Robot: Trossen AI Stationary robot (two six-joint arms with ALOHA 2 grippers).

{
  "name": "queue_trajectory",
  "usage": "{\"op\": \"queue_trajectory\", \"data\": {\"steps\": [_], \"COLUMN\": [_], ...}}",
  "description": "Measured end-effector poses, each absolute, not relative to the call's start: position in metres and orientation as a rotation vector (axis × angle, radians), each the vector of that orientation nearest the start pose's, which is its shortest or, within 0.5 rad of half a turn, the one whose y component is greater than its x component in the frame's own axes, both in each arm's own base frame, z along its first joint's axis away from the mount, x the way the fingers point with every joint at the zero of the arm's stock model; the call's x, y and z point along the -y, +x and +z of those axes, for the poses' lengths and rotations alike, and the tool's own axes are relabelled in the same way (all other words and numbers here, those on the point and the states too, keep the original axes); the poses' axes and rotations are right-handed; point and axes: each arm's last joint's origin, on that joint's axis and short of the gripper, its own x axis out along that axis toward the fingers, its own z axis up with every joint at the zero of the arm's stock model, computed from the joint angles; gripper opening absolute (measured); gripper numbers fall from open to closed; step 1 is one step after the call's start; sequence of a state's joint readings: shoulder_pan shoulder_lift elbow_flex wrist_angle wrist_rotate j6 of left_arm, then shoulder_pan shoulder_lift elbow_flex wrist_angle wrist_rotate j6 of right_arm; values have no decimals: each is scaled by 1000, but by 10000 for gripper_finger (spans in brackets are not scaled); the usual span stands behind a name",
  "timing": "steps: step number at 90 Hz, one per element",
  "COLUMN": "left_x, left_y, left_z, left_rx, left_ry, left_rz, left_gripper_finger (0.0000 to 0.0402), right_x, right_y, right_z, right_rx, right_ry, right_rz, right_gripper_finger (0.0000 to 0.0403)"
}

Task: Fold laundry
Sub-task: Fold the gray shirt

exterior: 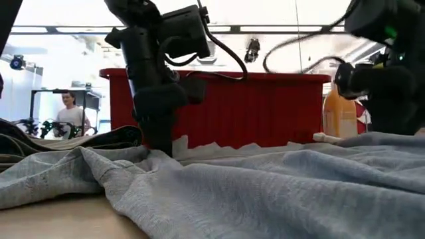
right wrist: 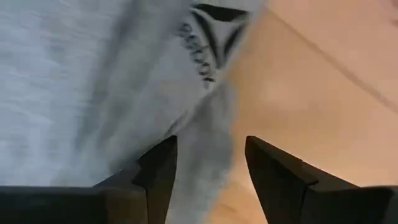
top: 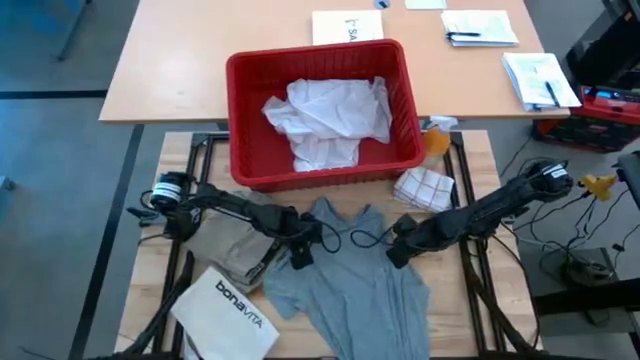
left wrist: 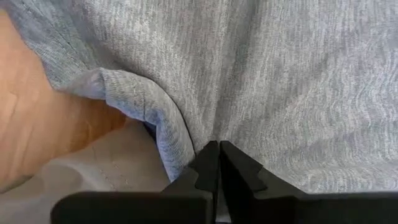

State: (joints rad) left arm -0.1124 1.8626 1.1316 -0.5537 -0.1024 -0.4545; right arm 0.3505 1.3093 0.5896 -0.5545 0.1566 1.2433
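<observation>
The grey T-shirt (top: 350,285) is spread unfolded, pinched by the left gripper (top: 302,255); the right gripper (top: 398,252) is spread, apparently at its edge; the white shirt (top: 325,120) remains in the red basket (top: 250,160).

T-shirt (top: 345,285): heathered grey, with a dark printed logo near one hem in the right wrist view
Khaki piece (top: 228,250): khaki-tan, plain
Shirt in the basket (top: 325,118): white, crumpled
Basket (top: 245,150): bright red, ribbed walls
Bag (top: 228,312): white with "bonavita" in black letters
Cloth (top: 425,187): white with a thin red-orange check, near the worktop's far right corner
Bottle (exterior: 340,114): orange with a white cap
Worktop (top: 170,170): pale natural wood with light grain
Left pincer (left wrist: 219,163): matt black
Right pincer (right wrist: 208,165): matt black
Arms: dark, with black cables
Papers (top: 480,27): white, on the tan table beyond
</observation>
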Motion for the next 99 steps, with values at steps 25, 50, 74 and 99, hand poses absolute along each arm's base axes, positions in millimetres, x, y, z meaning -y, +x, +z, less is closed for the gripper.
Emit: {"op": "queue_trajectory", "data": {"steps": [25,50,74,99], "left_x": [36,36,36,35], "left_y": [345,345,345,347], "left_z": [145,145,145,145], "left_rx": [-1238,-1236,-1231,-1220], "left_ry": [-255,-256,-256,-258], "left_rz": [282,282,280,277], "left_gripper_finger": [0,0,0,0], "right_x": [-66,-66,-90,-118], "right_y": [191,198,230,283], "right_z": [138,170,223,194], "right_rx": [-1184,-1051,-911,-787], "right_ry": [682,656,434,379], "right_rz": [-619,-574,-270,59], "right_gripper_finger": [104,3,0,0]}}
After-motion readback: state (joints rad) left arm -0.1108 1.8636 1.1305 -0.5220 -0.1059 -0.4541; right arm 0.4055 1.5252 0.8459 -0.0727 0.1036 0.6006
